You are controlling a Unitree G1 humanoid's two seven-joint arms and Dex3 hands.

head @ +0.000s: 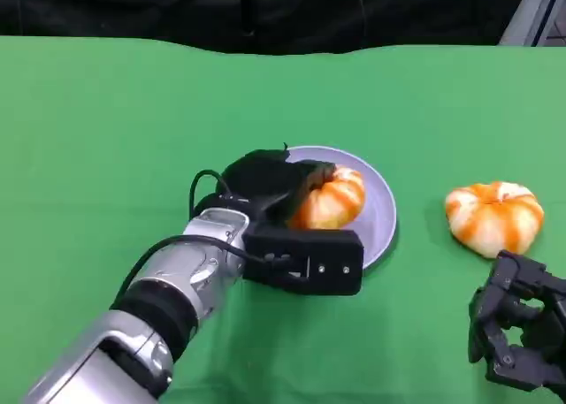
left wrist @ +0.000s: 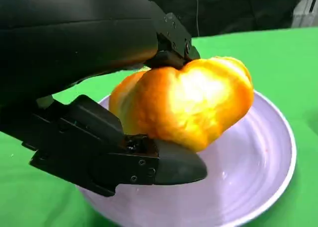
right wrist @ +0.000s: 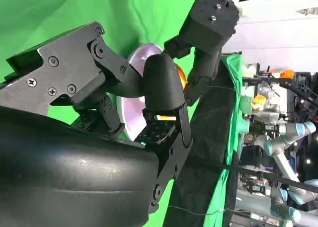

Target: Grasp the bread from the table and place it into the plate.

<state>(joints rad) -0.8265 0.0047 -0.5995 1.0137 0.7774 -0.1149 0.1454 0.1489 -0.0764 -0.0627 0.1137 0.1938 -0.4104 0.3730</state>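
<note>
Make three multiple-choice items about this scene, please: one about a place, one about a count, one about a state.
1. Where is the bread held by the left hand?
A. Over the lilac plate
B. At the table's far edge
C. Beside the right hand

2. How many orange-striped breads are on view?
A. One
B. Two
C. Three

3. What is the state of the right hand?
A. It grips a bread
B. It presses on the plate
C. It holds nothing

Answers:
1. A: the left hand grips the held bread above the lilac plate; the left wrist view shows it over the plate's hollow.
2. B: besides the held one, a second bread lies on the green table.
3. C: the right hand sits near the second bread, nothing in its fingers.
</note>
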